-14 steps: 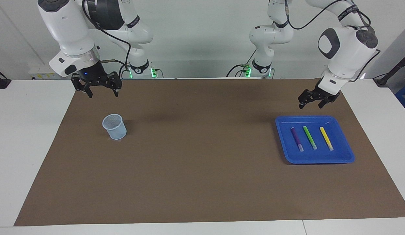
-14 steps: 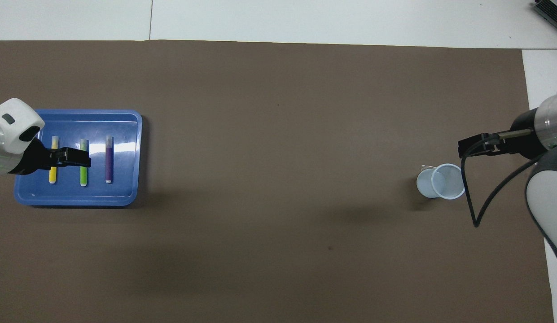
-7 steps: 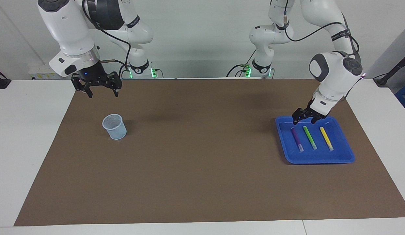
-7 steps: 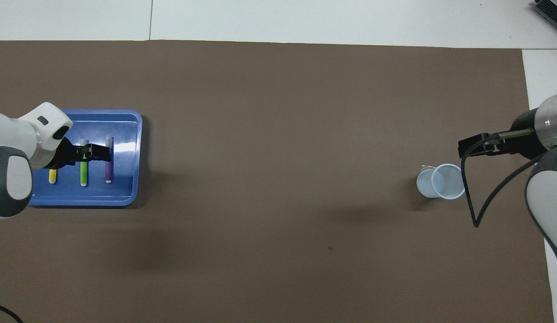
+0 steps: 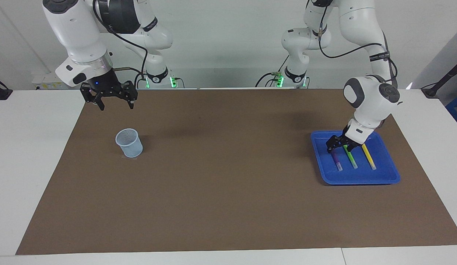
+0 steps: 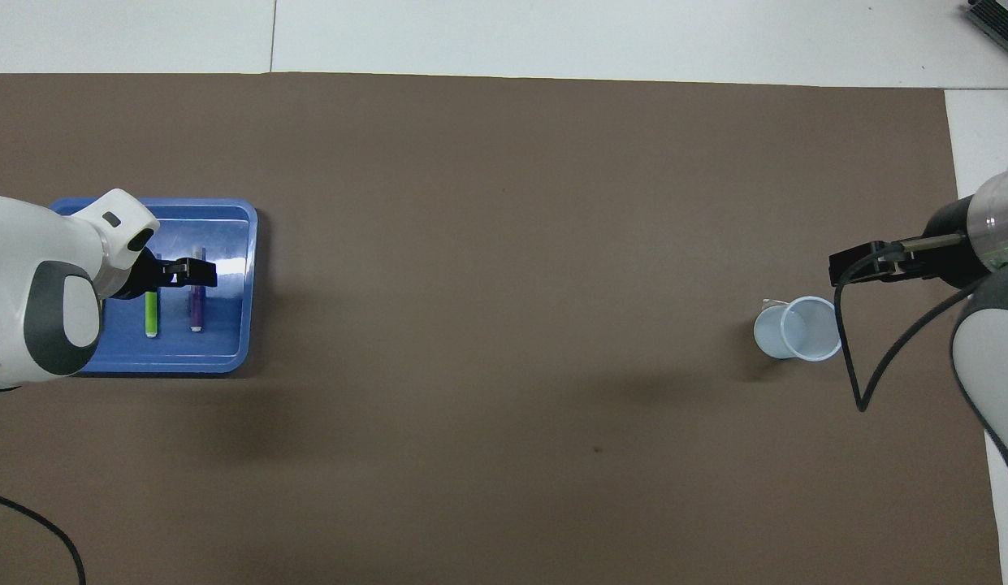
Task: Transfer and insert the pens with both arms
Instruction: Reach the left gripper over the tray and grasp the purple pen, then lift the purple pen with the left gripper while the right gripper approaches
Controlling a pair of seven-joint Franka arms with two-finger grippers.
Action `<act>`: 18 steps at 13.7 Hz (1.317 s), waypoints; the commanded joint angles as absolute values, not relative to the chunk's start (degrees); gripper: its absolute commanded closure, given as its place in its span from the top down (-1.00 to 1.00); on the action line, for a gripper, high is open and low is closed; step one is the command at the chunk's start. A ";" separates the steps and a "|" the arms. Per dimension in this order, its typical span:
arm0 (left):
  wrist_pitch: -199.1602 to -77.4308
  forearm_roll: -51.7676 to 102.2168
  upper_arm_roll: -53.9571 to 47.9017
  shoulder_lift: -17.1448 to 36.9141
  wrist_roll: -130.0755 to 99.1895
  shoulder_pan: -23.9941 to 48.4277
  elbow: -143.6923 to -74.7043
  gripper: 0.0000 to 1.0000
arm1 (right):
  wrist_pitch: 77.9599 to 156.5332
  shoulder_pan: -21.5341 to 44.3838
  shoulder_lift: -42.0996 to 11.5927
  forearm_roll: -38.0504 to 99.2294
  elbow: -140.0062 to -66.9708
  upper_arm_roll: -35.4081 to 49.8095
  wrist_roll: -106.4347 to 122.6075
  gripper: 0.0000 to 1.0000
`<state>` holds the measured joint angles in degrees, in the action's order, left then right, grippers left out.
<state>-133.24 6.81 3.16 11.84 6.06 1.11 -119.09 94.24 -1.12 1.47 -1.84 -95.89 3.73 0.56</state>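
Note:
Three pens lie side by side in a blue tray (image 5: 361,180) at the left arm's end of the table: purple (image 5: 337,162), green (image 5: 352,160) and yellow (image 5: 369,157). My left gripper (image 5: 337,148) hangs low inside the tray, open, over the purple pen (image 6: 196,313) and close to the green pen (image 6: 151,317). It holds nothing. In the overhead view the left arm hides the yellow pen. My right gripper (image 5: 112,100) waits open in the air, over the mat beside the cup, holding nothing.
A pale blue mesh cup (image 5: 129,142) stands upright on the brown mat (image 5: 228,184) at the right arm's end, seen from above as an open cup (image 6: 800,327). A black cable (image 6: 849,366) loops from the right arm beside it.
My left gripper has come down from above the tray's robot-side rim into the tray, shifting from over the yellow and green pens toward the purple one. The right arm has not moved.

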 commanded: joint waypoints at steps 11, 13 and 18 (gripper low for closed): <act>-141.94 7.82 3.34 16.87 8.00 1.58 -119.18 0.55 | 96.85 -0.53 2.46 0.35 -97.20 4.48 2.10 1.00; -142.90 7.82 3.34 16.96 8.00 1.58 -119.18 0.28 | 97.21 -0.35 2.55 1.05 -97.21 5.01 2.11 1.00; -143.17 7.82 3.43 16.96 8.43 1.50 -119.35 -1.00 | 95.37 -1.31 3.42 1.05 -97.03 4.75 2.20 1.00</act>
